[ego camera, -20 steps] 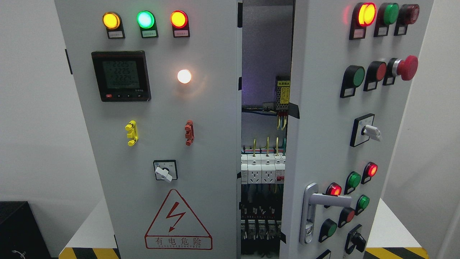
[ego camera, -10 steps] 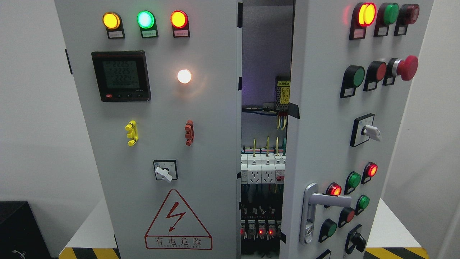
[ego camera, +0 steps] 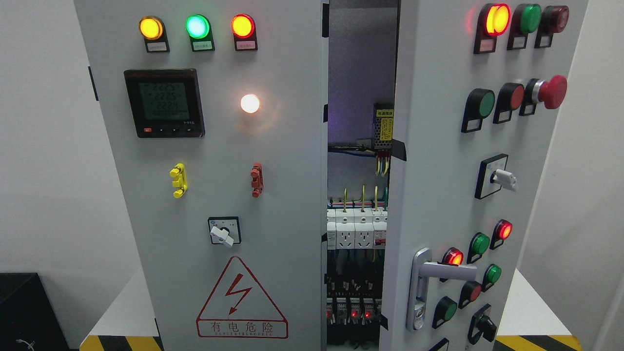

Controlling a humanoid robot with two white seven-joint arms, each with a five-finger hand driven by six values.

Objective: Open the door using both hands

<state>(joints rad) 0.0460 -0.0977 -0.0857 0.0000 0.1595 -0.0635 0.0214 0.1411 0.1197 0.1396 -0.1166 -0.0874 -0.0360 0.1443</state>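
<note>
An industrial test or training room, marked by a grey electrical control cabinet (ego camera: 219, 195) standing on a white table (ego camera: 122, 312) edged with yellow-and-black hazard tape (ego camera: 105, 342) before bare white walls. Its left door carries indicator lamps (ego camera: 196, 27), a digital meter (ego camera: 164, 102) and a high-voltage warning triangle (ego camera: 241, 300). Between the doors, breakers and sockets (ego camera: 356, 231) show inside.
</note>
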